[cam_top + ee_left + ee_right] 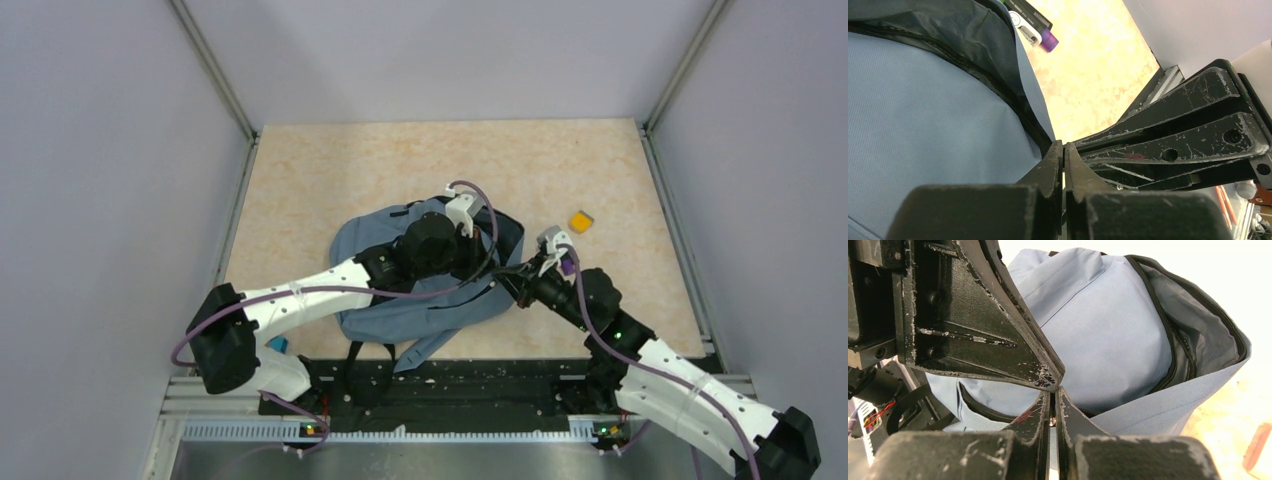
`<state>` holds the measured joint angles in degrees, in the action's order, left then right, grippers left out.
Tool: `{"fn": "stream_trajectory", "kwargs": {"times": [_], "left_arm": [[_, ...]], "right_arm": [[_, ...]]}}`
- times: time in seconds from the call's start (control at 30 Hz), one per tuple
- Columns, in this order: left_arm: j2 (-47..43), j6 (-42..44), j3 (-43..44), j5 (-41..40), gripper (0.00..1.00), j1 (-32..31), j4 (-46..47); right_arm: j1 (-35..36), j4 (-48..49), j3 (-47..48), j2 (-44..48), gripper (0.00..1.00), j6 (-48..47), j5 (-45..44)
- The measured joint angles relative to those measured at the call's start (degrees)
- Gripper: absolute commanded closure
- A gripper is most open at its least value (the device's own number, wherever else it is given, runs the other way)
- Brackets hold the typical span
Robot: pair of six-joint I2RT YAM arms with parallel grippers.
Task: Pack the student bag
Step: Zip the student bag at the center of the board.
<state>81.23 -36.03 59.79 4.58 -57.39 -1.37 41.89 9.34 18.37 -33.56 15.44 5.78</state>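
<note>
Student bag (400, 312) gapes; left claw (1063, 145), right claw (1053, 390) closed at rim.

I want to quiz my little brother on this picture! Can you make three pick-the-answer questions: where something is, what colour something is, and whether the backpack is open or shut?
1. Where is the small yellow block?
A) inside the backpack
B) on the table, right of the backpack
C) on the wall

2. What colour is the backpack?
A) red
B) green
C) grey-blue

3. The backpack's main compartment is:
A) open
B) zipped shut
C) torn off

Answers: B, it lies on bare tabletop; C, its fabric is grey-blue; A, its grey lining shows in the right wrist view.
</note>
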Motion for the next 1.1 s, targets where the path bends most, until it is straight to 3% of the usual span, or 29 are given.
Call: {"fn": "stream_trajectory", "kwargs": {"times": [0.07,0.13,0.2,0.27,0.33,0.53,0.7,1.1], "left_arm": [[0.00,0.20,0.00,0.02,1.00,0.20,0.31],[0.00,0.70,0.00,0.00,0.89,0.37,0.76],[0.00,1.81,0.00,-0.04,0.62,0.52,1.07],[0.00,3.08,0.04,0.28,0.26,0.63,1.84],[-0.52,4.87,0.20,0.68,0.12,0.44,2.34],[-9.29,9.57,-1.92,-0.72,0.09,0.07,4.17],[-18.08,14.64,-6.64,-2.14,0.12,0.02,5.62],[-11.82,22.29,-14.91,-11.96,0.11,-6.64,1.36]], "right_arm": [[0.00,0.90,-0.02,-0.83,1.00,0.09,-0.70],[0.02,1.92,-0.11,-1.53,1.00,0.31,-1.70],[0.33,2.69,-0.17,-2.01,1.00,0.92,-2.99],[0.50,3.10,-0.66,-2.16,1.00,1.44,-4.94],[0.48,2.80,-1.25,-2.69,1.00,2.34,-7.82],[0.48,1.70,-1.77,-2.99,1.00,5.64,-16.85],[0.48,1.55,-1.77,-2.99,1.00,7.52,-21.42],[0.48,-2.91,-0.61,-3.72,1.00,9.25,-26.64]]}}
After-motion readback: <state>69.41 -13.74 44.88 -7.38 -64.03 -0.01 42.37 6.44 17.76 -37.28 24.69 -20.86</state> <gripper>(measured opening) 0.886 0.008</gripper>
